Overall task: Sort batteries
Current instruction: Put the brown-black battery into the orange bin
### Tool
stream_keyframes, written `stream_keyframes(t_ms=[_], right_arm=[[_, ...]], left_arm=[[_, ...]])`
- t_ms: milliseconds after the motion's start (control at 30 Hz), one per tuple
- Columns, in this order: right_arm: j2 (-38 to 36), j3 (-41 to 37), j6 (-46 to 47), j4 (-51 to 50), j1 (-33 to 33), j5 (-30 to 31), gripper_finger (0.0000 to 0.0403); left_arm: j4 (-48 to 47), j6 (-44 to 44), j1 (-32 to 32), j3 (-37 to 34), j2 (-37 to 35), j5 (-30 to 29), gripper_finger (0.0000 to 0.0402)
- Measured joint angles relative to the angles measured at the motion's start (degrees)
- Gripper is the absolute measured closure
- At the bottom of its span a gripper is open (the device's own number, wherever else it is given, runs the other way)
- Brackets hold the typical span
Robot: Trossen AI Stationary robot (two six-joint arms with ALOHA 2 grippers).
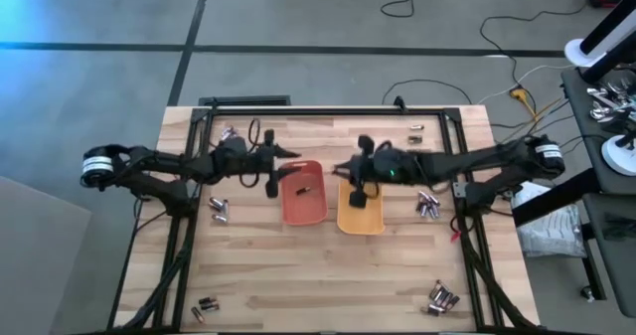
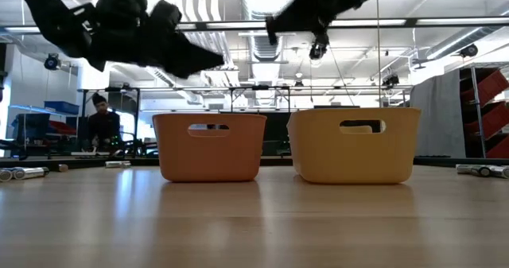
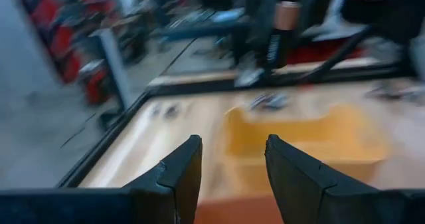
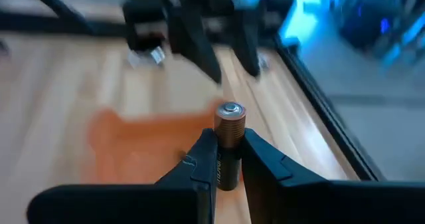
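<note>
Overhead, both arms reach inward across the wooden table (image 1: pixel 328 275) and meet near its middle, where an orange tray (image 1: pixel 303 192) and a yellow tray (image 1: pixel 362 209) sit side by side. The left gripper (image 1: pixel 281 170) hangs at the orange tray's left edge; the right gripper (image 1: pixel 355 190) hangs over the yellow tray's left side. One dark cell (image 1: pixel 305 189) lies inside the orange tray. Loose batteries (image 1: pixel 428 205) are scattered toward the table's margins: a cluster right of the yellow tray, another at the near right corner, a pair near the far right edge, some at the far left, a pair left of the orange tray and a few at the near left corner. The near stretch of the table between these is bare wood.

From table height, the two trays stand just apart, orange on the left, yellow on the right, with both arms well above their rims. Cells lie along the far left and far right of the tabletop. A person (image 2: pixel 101 121) sits in the room beyond.

Past the left wrist, the fingers (image 3: pixel 178 174) stand apart with nothing between them, the yellow tray ahead.

Past the right wrist, the fingers (image 4: pixel 202 164) pinch a copper-topped battery (image 4: pixel 229 134) upright, above wood beside the orange tray.
</note>
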Motion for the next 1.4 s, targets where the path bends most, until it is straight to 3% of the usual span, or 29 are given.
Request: stream_keyframes(t_ms=[133, 367, 700, 933, 1067, 1267, 1400], right_arm=[[2.3, -2.1, 0.1, 11.9, 3.4, 1.8, 0.0364], [9.5, -0.2, 1.8, 19.5, 3.8, 1.9, 0.0363], [17.2, 8.2, -0.4, 20.4, 3.6, 2.2, 0.0361], [18.4, 10.4, -0.8, 18.2, 3.3, 6.6, 0.0361], [18.4, 10.1, 0.6, 18.5, 3.0, 6.6, 0.0361], [18.4, 10.0, 1.6, 18.7, 3.0, 6.7, 0.0359], [18.4, 10.0, 1.5, 19.2, 3.0, 6.9, 0.0348]], left_arm=[[3.3, -0.3, -3.2, 0.0, 0.0, 2.3, 0.0255], [5.8, -2.1, -5.6, 0.0, 0.4, 2.8, 0.0255], [4.9, -2.8, -6.3, 1.1, 0.8, 3.4, 0.0255], [5.3, -2.8, -6.4, 1.1, 0.9, 3.0, 0.0258], [5.9, -2.5, -6.4, 1.1, 1.0, 2.8, 0.0288], [5.7, -1.8, -6.3, 1.7, 1.0, 2.6, 0.0366], [5.7, -1.8, -6.3, 1.8, 1.1, 2.1, 0.0371]])
